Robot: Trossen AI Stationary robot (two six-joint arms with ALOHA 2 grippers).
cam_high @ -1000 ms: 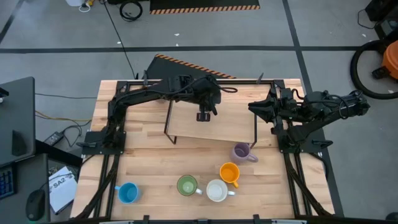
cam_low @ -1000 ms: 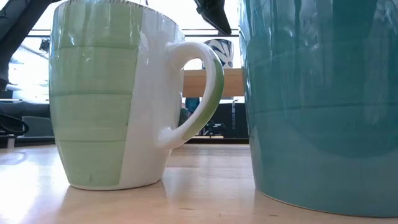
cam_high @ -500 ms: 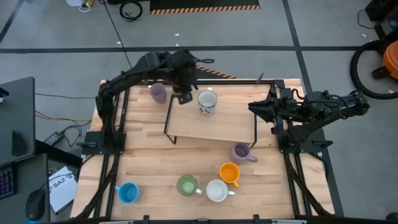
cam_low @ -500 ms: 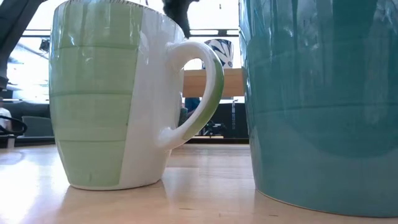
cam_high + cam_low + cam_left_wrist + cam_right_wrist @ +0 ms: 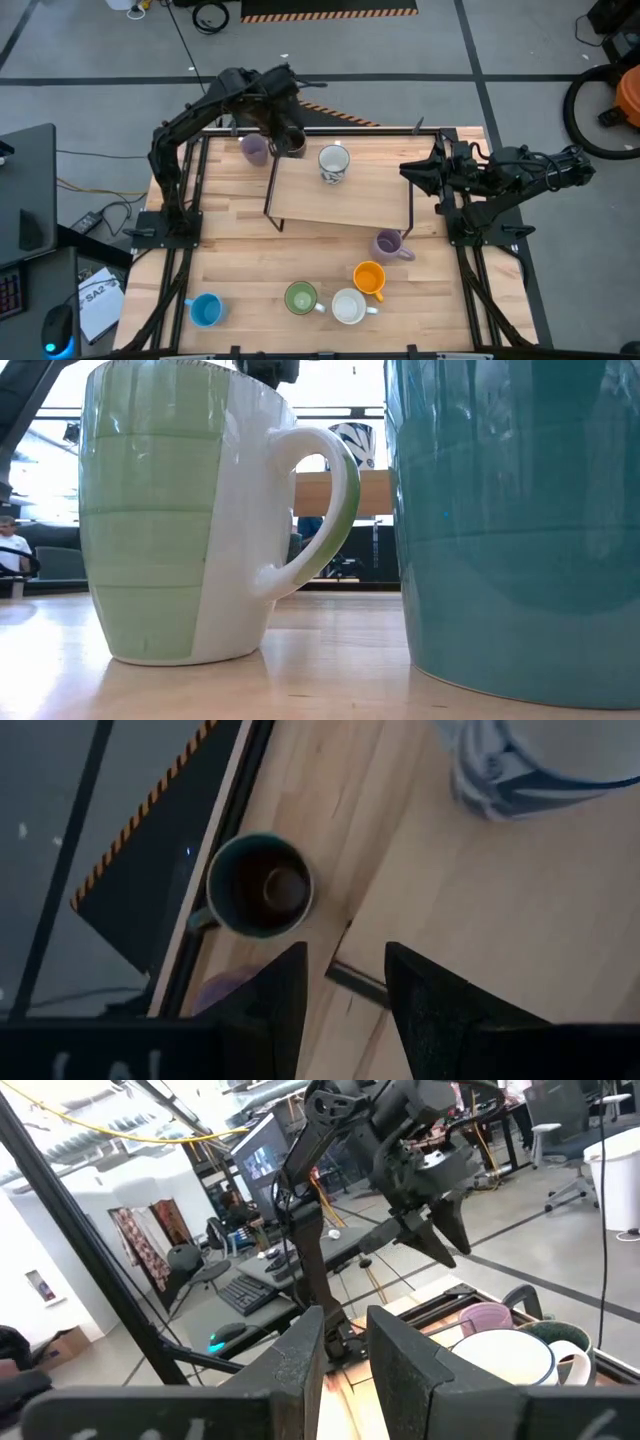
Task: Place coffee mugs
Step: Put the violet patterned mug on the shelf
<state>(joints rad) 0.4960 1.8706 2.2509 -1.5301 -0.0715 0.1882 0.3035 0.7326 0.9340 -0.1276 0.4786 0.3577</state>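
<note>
Left jaws [image 5: 340, 982] open and empty, now swung off the patterned mug [image 5: 333, 163] on the riser, hovering above the dark brown mug [image 5: 293, 142] at the tabletop's [image 5: 250, 262] far edge. Next pick apparently. Right jaws [image 5: 345, 1342] narrowly parted, empty, parked near the right edge.

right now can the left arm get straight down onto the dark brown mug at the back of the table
Probably yes. The left gripper hangs right above the dark brown mug, jaws open, nothing between them. The lavender mug beside it is close, so one jaw may brush it.
</note>
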